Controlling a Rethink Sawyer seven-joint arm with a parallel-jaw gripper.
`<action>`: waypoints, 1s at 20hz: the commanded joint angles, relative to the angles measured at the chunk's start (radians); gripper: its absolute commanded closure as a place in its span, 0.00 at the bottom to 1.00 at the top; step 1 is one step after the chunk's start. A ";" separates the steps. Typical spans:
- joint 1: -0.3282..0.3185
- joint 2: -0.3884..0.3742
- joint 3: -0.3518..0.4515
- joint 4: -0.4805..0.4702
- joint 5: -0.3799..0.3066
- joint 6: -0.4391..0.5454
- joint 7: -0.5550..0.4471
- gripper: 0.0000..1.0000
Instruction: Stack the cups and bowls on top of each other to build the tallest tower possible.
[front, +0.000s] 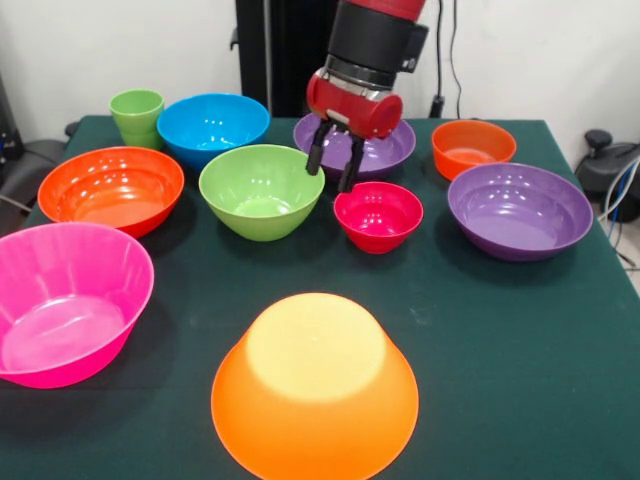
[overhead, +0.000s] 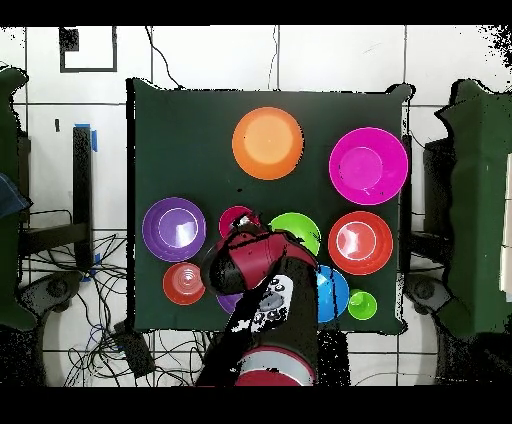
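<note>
While the red and black arm reaches down from the far side of the green table (front: 500, 330), its gripper (front: 334, 165) is held in the air between the green bowl (front: 261, 190) and the small magenta-red bowl (front: 378, 215), in front of a shallow purple bowl (front: 385, 150). The two dark fingers (front: 314, 155) are seen spread apart, with nothing held between them.

No stack has been built. A large orange bowl (front: 315, 395) is set upside down at the near edge, alone. All other bowls are laid out upright and separate: a big pink bowl (front: 65, 300) at the near left, a red-orange bowl (front: 110, 187) behind it, a blue bowl (front: 213, 125) further back, a small red-orange bowl (front: 472, 146) at the far right, and a deep purple bowl (front: 519, 210) in front of that. The light-green cup (front: 137, 115) is placed upright at the far left corner, just beside the blue bowl.

In the overhead view, the gripper is hidden beneath the arm (overhead: 262, 270).
</note>
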 joint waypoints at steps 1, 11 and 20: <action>-0.018 0.142 0.053 -0.084 -0.045 -0.102 -0.028 0.00; -0.008 0.254 0.013 -0.154 -0.024 -0.186 -0.026 0.00; 0.004 0.299 -0.023 -0.191 -0.010 -0.176 -0.036 0.00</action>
